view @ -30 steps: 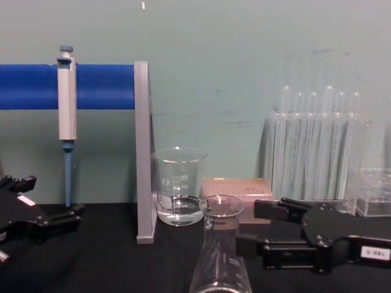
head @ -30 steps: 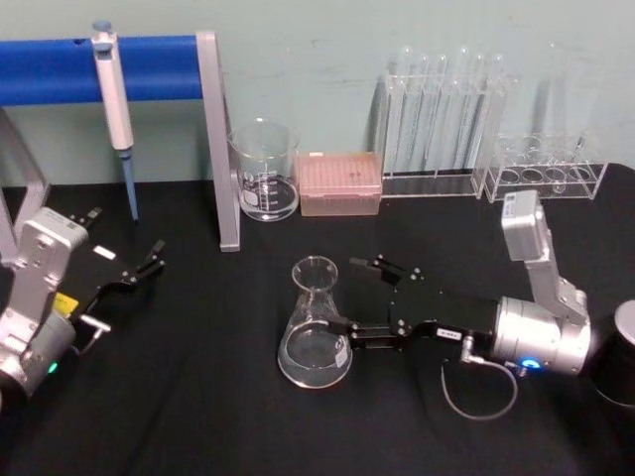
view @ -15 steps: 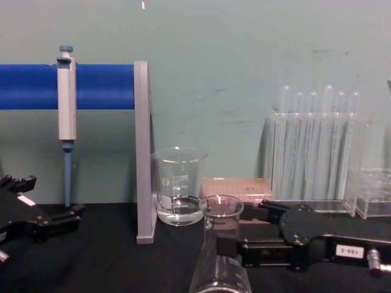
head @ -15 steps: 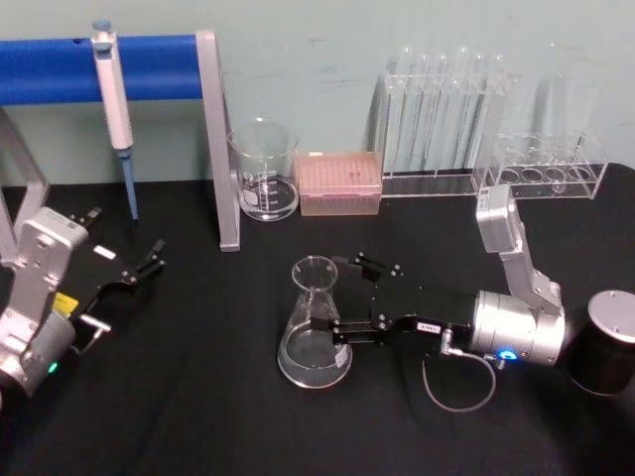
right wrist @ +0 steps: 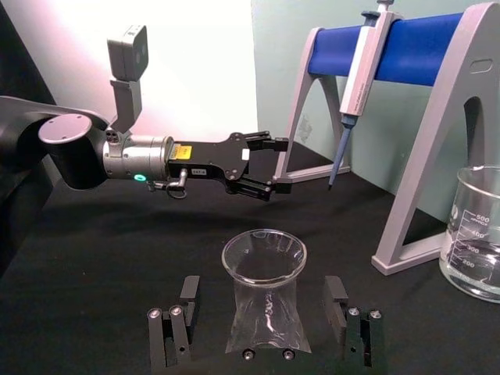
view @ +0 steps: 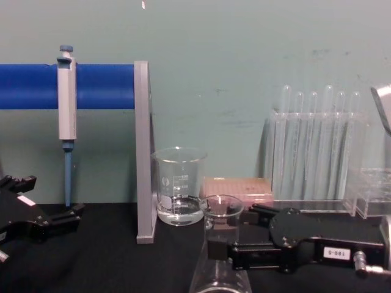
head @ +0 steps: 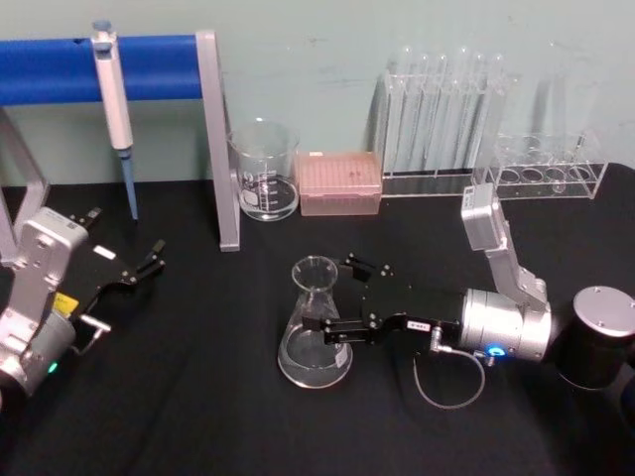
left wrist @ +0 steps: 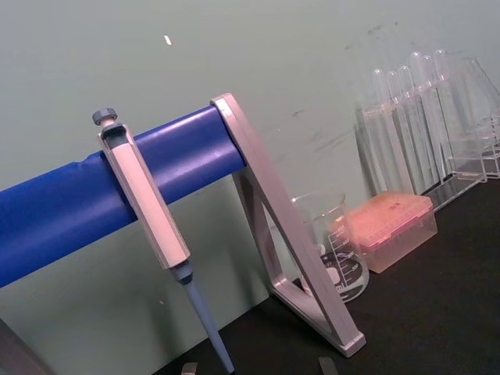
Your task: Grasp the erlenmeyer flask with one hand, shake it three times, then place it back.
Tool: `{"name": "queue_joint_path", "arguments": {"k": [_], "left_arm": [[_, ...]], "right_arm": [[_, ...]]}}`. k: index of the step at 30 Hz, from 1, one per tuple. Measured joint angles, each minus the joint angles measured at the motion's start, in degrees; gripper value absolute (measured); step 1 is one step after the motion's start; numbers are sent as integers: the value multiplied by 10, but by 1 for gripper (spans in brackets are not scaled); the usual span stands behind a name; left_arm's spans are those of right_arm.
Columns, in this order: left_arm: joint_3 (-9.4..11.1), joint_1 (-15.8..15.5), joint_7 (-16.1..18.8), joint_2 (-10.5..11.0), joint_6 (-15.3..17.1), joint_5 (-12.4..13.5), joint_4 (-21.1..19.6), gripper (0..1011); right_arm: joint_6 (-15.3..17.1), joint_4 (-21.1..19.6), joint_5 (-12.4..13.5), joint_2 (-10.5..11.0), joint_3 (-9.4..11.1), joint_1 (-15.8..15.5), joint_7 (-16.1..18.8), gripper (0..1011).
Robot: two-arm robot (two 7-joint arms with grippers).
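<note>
I am reaching in with my right gripper (head: 327,296) from the right, low and level over the table (head: 198,416). I am straddling the flask (head: 316,347) with one finger (right wrist: 186,295) on each side of its upper body, just below the rim. The fingers are spread and, in the right wrist view, a gap shows on both sides, so I am gripping nothing yet. I am coming in at this height because the narrow part gives the fingers something to close on, where the wide base would not fit between them.

The flask is standing upright mid-table, well apart from the rest. The beaker (head: 266,178), tip box (head: 339,183) and tube rack (head: 442,119) are lined up along the back wall, and the pipette (head: 114,99) is hanging on its stand (head: 216,149) at back left. Nothing is blocking a straight lift, though I judge a wide shake toward the back could reach the beaker.

My left gripper (head: 129,230) is sitting parked at far left, fingers apart.
</note>
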Motion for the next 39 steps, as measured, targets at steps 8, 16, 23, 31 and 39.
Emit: {"name": "queue_joint_path", "arguments": {"k": [8, 16, 23, 31, 39], "left_arm": [[0, 0, 0, 0, 0, 0, 0, 1001], [0, 0, 0, 0, 0, 0, 0, 1001], [0, 0, 0, 0, 0, 0, 0, 1001], [0, 0, 0, 0, 0, 0, 0, 1001], [0, 0, 0, 0, 0, 0, 0, 1001]], "right_arm": [[-2, 6, -1, -5, -2, 4, 0, 1002], [-4, 17, -7, -14, -3, 9, -8, 1002], [-4, 21, -12, -18, -3, 12, -11, 1003], [-3, 21, -13, -19, -5, 12, -9, 1003], [0, 17, -19, -18, -5, 10, -18, 1002]]}}
